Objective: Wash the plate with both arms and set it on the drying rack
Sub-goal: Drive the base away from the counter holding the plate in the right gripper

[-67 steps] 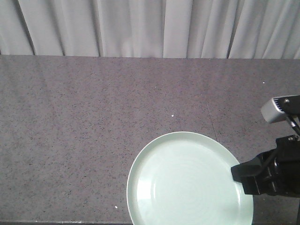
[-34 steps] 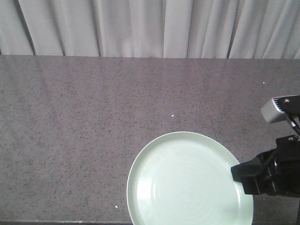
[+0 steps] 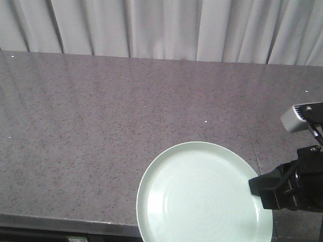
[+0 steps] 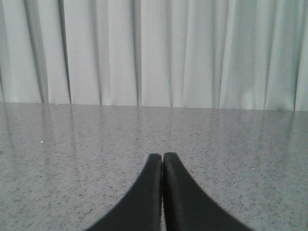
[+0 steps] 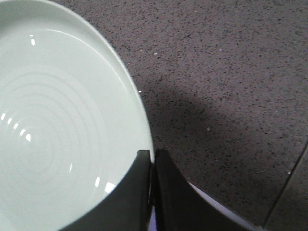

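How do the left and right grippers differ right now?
The right gripper is shut on the rim of the pale green plate; the left gripper is shut on nothing. The right gripper looks down at the speckled counter; the left gripper faces the curtain across it. Both are black.

A: What lies under everything?
B: A grey speckled stone tabletop (image 3: 101, 126), glossy enough to mirror pale streaks toward 12 o'clock.
A: And behind it?
B: A pale pleated curtain (image 3: 151, 25) hangs along the whole 12 o'clock edge, its folds running straight down.
A: Any marks on the stone?
B: One white speck (image 3: 206, 121) sits near the middle, and a second speck (image 3: 145, 106) at its 10 o'clock. In the right wrist view a thin seam (image 5: 288, 179) crosses at 4 o'clock. The front edge (image 3: 60, 224) shows dark at 7 o'clock.
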You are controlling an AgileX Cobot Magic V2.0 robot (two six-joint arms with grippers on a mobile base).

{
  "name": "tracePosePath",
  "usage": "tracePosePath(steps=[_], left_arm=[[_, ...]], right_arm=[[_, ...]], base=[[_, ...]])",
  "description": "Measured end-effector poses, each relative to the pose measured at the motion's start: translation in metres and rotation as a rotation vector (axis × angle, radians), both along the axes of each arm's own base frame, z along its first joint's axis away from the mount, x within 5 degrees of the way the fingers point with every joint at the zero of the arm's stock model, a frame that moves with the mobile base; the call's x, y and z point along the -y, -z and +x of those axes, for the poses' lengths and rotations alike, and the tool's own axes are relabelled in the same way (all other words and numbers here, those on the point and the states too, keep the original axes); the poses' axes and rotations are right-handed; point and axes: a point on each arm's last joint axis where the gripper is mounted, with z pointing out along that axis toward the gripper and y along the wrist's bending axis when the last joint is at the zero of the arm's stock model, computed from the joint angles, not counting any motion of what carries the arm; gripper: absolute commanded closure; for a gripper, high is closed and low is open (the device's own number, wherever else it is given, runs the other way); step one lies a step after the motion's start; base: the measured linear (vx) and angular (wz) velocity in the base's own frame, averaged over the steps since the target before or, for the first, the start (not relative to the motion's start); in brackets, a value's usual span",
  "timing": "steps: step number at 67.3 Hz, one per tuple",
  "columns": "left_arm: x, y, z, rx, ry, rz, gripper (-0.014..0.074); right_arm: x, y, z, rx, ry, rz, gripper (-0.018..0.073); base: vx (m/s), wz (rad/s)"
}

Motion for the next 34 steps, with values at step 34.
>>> tracePosePath(steps=[34], left_arm=[[0.0,0.0,0.0,0.0,0.0,0.0,0.0603]], right_arm=[[0.0,0.0,0.0,0.0,0.0,0.0,0.0564]], base=[[-0.05,0.2]])
